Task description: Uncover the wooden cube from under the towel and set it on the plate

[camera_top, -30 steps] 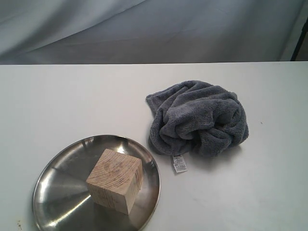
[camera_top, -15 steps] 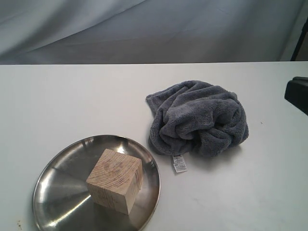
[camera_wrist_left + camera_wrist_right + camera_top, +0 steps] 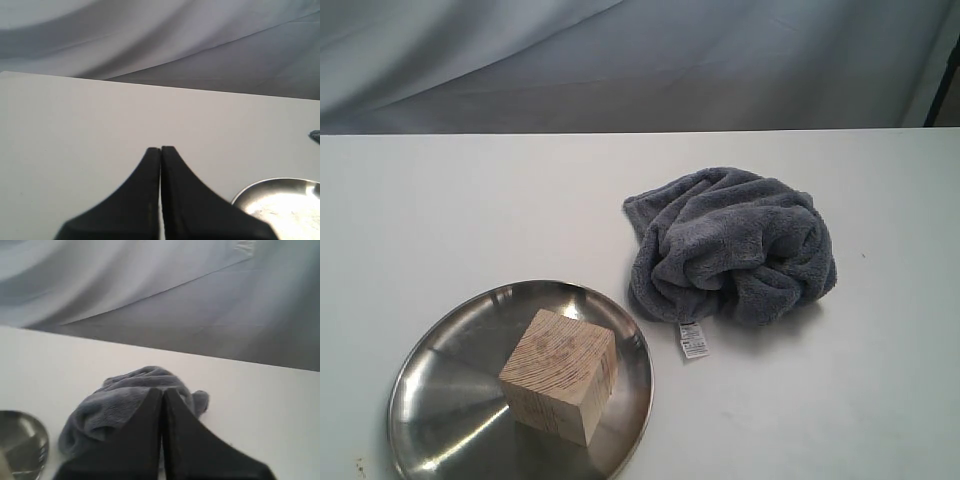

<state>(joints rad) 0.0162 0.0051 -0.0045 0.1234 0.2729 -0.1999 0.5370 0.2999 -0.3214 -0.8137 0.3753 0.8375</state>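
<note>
left gripper [image 3: 160,150]: i see its jaws pressed together, empty. plate [image 3: 435,400]: front left of the table [image 3: 470,200], wooden cube [image 3: 558,375] resting on it. towel [image 3: 730,245]: crumpled, just right of the plate. right gripper [image 3: 162,391]: jaws together, empty.

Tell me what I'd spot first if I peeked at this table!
A pale wooden cube sits on a shiny steel plate, low on the left of the exterior view. Right of it, a fluffy grey towel lies crumpled on the white table, apart from the plate.
</note>
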